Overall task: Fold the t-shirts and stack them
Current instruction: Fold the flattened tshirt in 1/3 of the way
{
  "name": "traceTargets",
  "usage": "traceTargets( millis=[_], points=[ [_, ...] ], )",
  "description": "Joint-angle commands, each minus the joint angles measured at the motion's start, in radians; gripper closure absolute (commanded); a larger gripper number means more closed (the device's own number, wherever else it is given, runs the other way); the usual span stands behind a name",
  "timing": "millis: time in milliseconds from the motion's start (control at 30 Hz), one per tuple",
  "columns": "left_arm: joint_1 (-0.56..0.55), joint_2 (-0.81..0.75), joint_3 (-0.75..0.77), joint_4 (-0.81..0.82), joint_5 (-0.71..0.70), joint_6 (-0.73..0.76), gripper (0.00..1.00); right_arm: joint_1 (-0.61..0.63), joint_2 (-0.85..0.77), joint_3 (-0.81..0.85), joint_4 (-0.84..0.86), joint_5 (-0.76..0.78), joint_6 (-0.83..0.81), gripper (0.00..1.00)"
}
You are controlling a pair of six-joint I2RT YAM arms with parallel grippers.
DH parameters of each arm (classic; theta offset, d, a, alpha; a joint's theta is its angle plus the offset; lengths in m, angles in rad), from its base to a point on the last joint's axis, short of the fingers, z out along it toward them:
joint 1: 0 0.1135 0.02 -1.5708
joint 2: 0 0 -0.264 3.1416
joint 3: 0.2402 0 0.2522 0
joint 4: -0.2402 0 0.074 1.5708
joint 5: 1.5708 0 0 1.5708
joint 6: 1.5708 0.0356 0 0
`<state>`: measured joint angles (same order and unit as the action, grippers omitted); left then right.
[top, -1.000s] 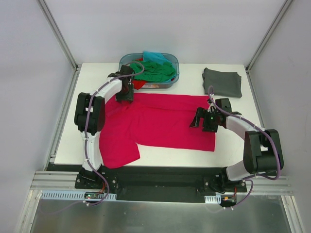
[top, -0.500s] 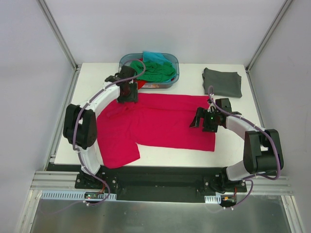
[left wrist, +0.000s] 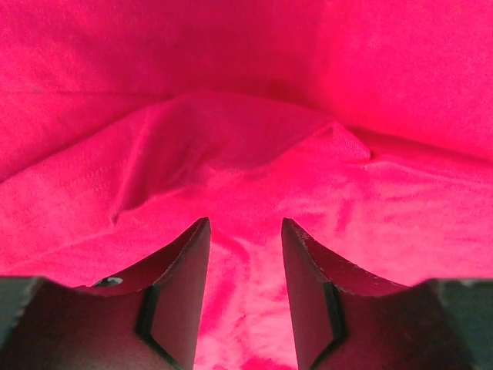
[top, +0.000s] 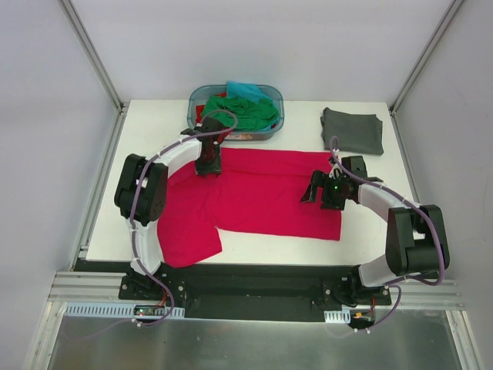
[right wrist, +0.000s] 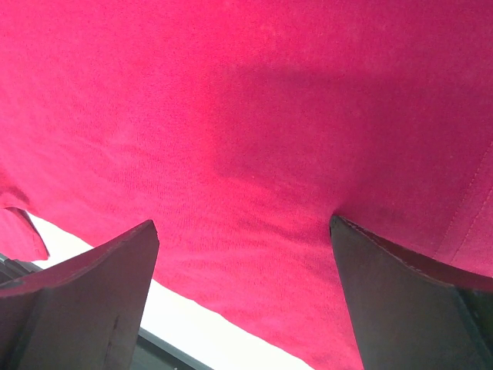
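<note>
A large crimson-pink t-shirt [top: 254,193] lies spread flat across the table. My left gripper [top: 209,163] is low over its far left edge, near the basket. In the left wrist view its jaws [left wrist: 245,225] stand a little apart over a raised fold of the cloth [left wrist: 246,123], with nothing between them. My right gripper [top: 314,193] is over the shirt's right part. In the right wrist view it [right wrist: 240,225] is wide open, its fingertips down on the cloth [right wrist: 246,100]. A dark grey t-shirt [top: 353,129] lies folded at the back right.
A blue-green plastic basket [top: 280,109] stands at the back middle, holding green [top: 246,112], teal [top: 245,89] and red [top: 199,114] t-shirts. White table [right wrist: 192,316] shows just past the shirt's near hem. Metal frame posts stand at the table's back corners.
My left gripper has moved right and a little nearer along the shirt's far edge, and its elbow has swung. The right arm has not moved.
</note>
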<state>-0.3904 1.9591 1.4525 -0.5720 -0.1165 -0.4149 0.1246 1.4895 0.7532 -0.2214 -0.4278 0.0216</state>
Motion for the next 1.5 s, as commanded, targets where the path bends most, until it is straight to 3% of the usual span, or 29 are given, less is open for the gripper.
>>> traceTargets(
  millis=[0,500,633,733,1467],
  points=[
    [0.039,0.034,0.069,0.012,-0.020,-0.021,0.61,-0.002,0.037,-0.011,-0.102,0.011,-0.014,0.04],
    [0.070,0.112,0.128,0.014,0.005,0.010,0.71,0.000,0.040,-0.008,-0.105,0.008,-0.014,0.04],
    [0.070,0.103,0.123,0.014,-0.002,0.004,0.83,-0.002,0.040,-0.008,-0.105,0.008,-0.014,0.04],
    [0.070,0.069,0.108,0.015,-0.006,-0.005,1.00,-0.002,0.041,-0.008,-0.105,0.008,-0.014,0.04],
    [0.051,-0.130,-0.118,0.015,0.195,-0.078,1.00,-0.002,0.040,-0.008,-0.105,0.008,-0.014,0.04]
  ],
)
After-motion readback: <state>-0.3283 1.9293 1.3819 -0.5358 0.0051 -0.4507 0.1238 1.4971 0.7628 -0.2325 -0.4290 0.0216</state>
